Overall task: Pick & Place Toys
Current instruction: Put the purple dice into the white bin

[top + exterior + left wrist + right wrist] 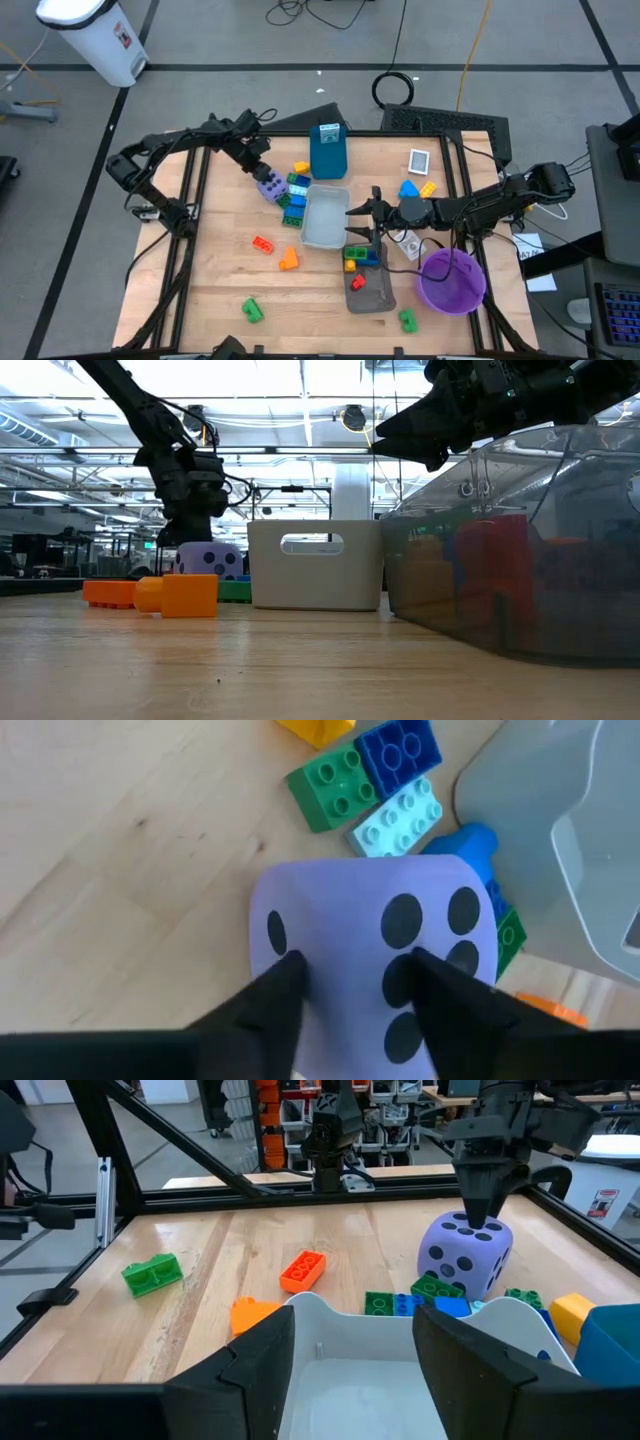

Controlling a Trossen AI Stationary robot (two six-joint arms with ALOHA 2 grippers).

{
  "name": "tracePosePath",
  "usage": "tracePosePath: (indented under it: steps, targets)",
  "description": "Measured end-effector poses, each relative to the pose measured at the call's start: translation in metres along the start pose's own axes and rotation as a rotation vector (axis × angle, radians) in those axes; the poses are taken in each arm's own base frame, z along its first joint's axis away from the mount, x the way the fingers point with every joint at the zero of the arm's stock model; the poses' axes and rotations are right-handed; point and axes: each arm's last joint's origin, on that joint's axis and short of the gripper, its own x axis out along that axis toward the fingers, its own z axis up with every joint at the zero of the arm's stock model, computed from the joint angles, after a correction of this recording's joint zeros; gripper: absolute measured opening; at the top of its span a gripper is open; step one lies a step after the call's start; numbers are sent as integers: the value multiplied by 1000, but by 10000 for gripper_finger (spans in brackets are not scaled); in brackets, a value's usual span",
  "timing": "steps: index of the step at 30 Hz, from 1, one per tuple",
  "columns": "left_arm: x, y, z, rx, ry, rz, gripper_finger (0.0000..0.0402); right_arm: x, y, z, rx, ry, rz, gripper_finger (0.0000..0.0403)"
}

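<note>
While the big purple dotted foam die (pixel 269 184) sits toward the bench's far left, beside the empty grey tray (pixel 325 216), treat it as light, stiff and slippery; grip its flat opposite faces. Your left gripper (pixel 350 985) reaches steeply down, fingers (pixel 275 995) pressing its top. Your right gripper (pixel 350 1335) hovers half-open over the tray, empty.
</note>
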Motion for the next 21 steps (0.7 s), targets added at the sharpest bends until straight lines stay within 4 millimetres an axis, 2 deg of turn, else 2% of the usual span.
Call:
tracePosePath:
  steps: [2,3,13,17,21]
  targets:
    - [0,-1,0,14,1,0,117,0,0,0,0,0,0,196]
    - [0,-1,0,16,2,-2,112,0,0,0,0,0,0,196]
    - [-1,-2,2,36,5,-20,111,0,0,0,0,0,0,196]
    - [-11,-8,10,44,10,-9,108,0,0,0,0,-1,0,196]
    - [-28,-19,18,96,-20,47,83,0,0,0,0,-1,0,196]
